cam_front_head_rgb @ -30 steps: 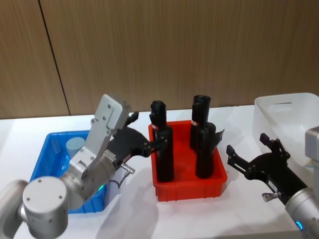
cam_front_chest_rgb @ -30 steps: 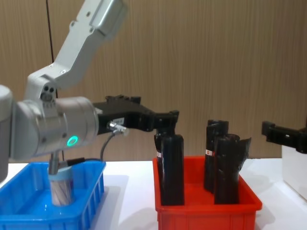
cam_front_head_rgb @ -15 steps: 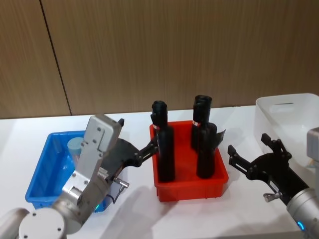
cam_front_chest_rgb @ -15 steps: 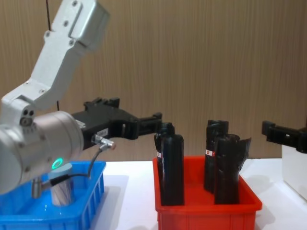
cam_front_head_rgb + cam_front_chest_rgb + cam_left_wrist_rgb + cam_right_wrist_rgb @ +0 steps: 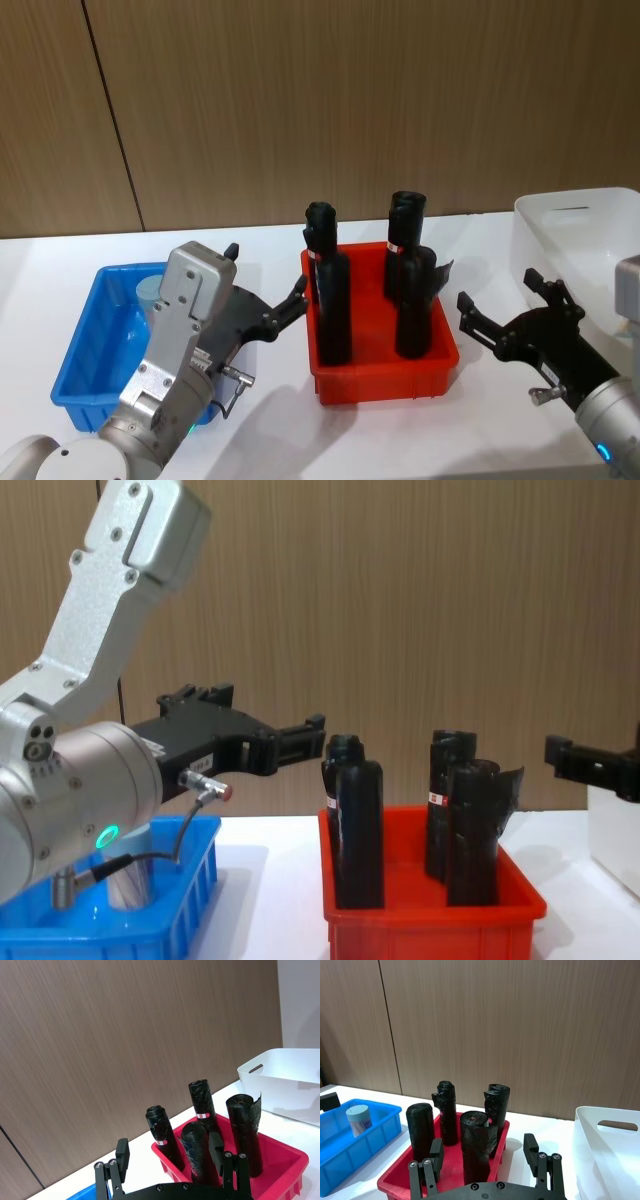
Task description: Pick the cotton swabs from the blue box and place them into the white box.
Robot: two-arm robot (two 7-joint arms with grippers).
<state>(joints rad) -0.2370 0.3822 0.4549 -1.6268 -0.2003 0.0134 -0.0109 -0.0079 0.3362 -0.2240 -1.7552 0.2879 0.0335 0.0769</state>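
Left gripper (image 5: 169, 1152) fingers spread, empty, over the white table (image 5: 400, 440) between the blue box (image 5: 90, 340) and the red bin (image 5: 380, 375). Right gripper (image 5: 497, 290) also spread, empty, between the red bin and the white box (image 5: 560, 230); wood-panel wall (image 5: 300, 100) behind. Cotton swabs (image 5: 150, 290) jar stands in the blue box's far corner; black plastic-bag rolls upright in the red bin.

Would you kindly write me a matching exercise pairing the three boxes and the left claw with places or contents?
1 blue box; 2 red bin; 3 white box; 4 left claw
A holds black plastic-bag rolls; B at the far right; C holds the cotton swabs; D open, raised beside the red bin
Pairs: 1-C; 2-A; 3-B; 4-D
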